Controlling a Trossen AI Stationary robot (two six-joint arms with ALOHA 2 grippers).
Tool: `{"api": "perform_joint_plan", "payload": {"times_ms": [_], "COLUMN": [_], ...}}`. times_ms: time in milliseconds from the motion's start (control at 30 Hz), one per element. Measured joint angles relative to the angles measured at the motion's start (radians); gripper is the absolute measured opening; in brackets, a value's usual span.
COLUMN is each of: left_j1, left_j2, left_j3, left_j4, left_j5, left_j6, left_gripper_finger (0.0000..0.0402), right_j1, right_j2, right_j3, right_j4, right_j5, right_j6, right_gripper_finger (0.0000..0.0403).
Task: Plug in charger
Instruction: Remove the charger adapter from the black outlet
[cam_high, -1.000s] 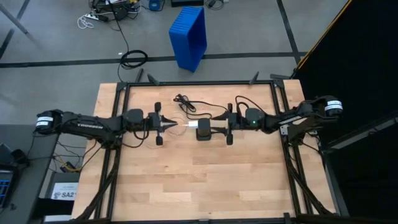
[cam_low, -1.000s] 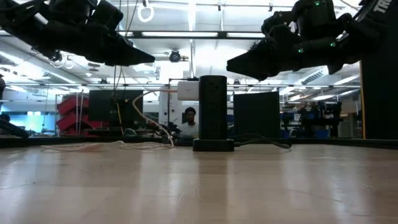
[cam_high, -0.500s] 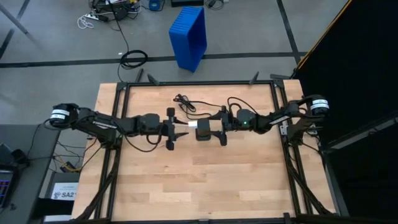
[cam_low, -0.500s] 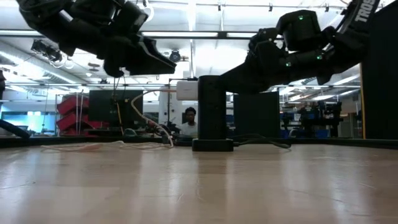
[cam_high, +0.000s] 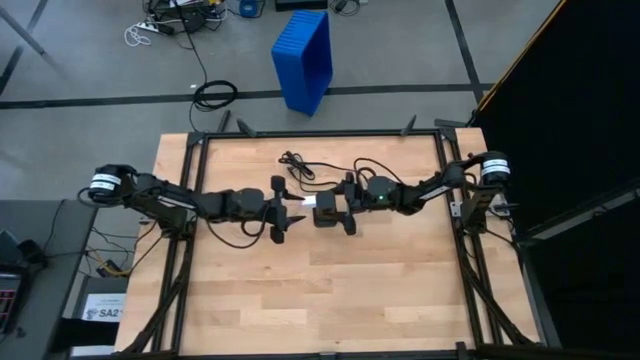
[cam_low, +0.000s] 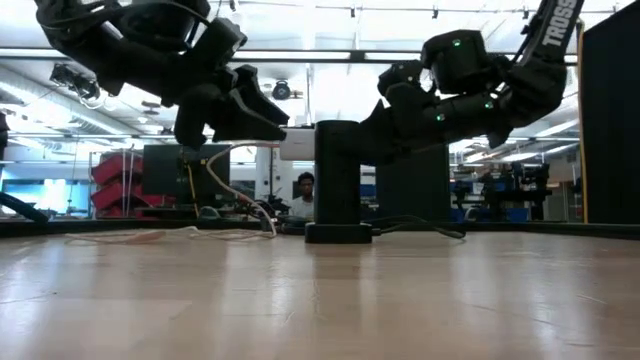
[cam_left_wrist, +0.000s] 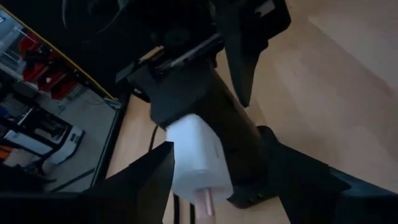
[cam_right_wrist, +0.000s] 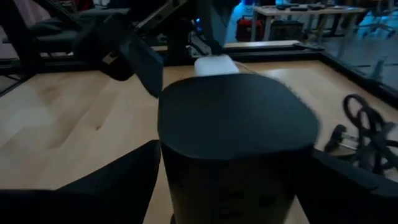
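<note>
Both arms have closed in: the spread left gripper now flanks the white charger block plugged into the upright black power tower mid-table, which the spread right gripper straddles, so the plugging looks done.

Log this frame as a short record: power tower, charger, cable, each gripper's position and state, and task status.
power tower: black power tower upright at table centre
charger: white charger against the tower's left-arm side, apparently plugged in
cable: white cable hangs from the charger to the tabletop
left gripper: left gripper open, fingers either side of the charger
right gripper: right gripper open, fingers straddling the tower
task status: charger seems seated; neither gripper clamped
</note>
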Motion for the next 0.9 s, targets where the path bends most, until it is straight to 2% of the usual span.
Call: {"api": "perform_joint_plan", "payload": {"times_ms": [167,333,500,700,900], "left_j1": [-0.001,-0.02,-0.039,-0.076,-0.088], "left_j2": [0.01,0.019,0.019,0.019,0.019], "left_j3": [0.0,0.0,0.0,0.0,0.0], "left_j4": [0.013,0.019,0.046,0.049,0.067], "left_j5": [-0.032,-0.044,-0.073,-0.215,-0.254], "left_j6": [0.003,0.068,0.104,0.248,0.326], "left_gripper_finger": [0.0237,0.0237,0.0237,0.0237,0.0237], "right_j1": [-0.003,-0.004,-0.004,-0.004,-0.003], "right_j2": [0.02,0.019,0.019,0.019,0.019], "right_j3": [0.01,0.011,0.011,0.01,0.025], "right_j4": [-0.005,0.004,0.008,0.024,0.033], "right_j5": [-0.007,0.0,0.0,-0.007,-0.022], "right_j6": [0.001,0.036,0.06,0.157,0.218], "right_gripper_finger": [0.0296,0.0227,0.0226,0.0226,0.0226]}}
